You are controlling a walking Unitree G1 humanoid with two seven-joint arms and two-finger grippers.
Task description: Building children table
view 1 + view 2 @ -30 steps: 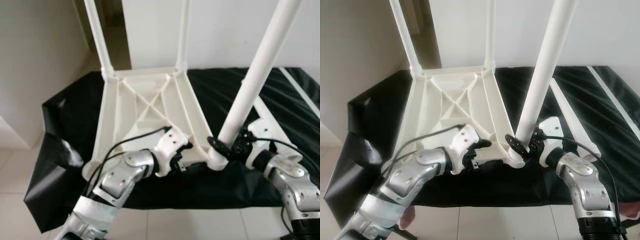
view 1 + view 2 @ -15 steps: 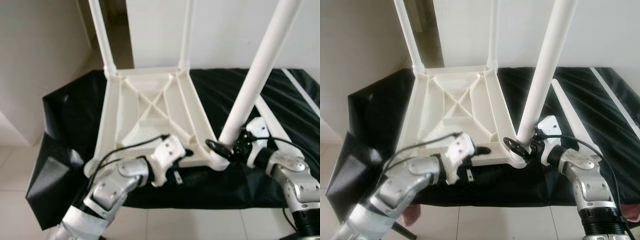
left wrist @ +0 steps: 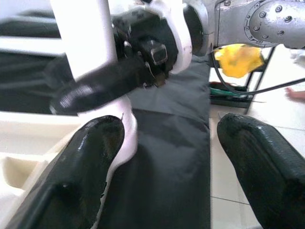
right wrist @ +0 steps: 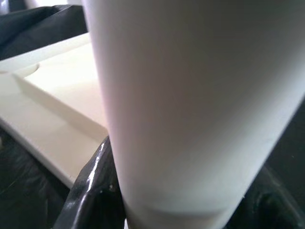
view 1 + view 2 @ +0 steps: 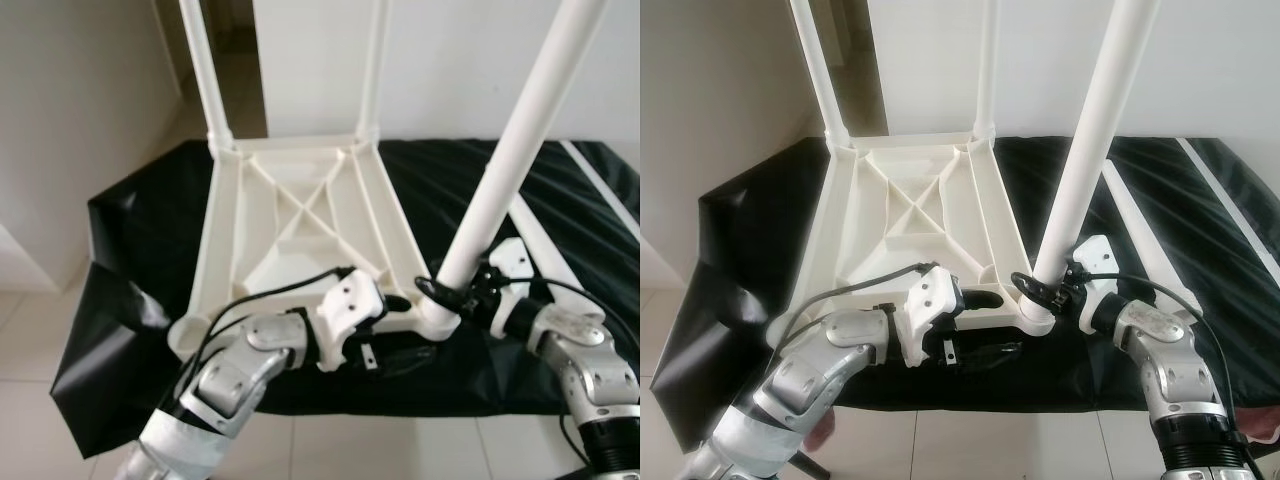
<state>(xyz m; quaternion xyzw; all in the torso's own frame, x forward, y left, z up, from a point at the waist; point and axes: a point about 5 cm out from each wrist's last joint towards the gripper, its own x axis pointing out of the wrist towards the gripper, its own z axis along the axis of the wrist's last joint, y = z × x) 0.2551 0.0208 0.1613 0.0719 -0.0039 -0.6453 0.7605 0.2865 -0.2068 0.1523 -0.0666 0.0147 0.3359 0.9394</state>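
On black-draped surface: white plastic tabletop inverted, two far legs fitted. Right gripper jaws pinched on near-right leg just above socket. Left gripper jaws spread below near edge. Judged light, rigid, smooth; low grip best.

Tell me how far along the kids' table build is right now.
Done: two far legs stand in the upturned tabletop. In hand: the right gripper clamps the third leg at its near corner socket, left gripper open beside it. Left: the near-left socket is empty; a spare leg lies on the black sheet.
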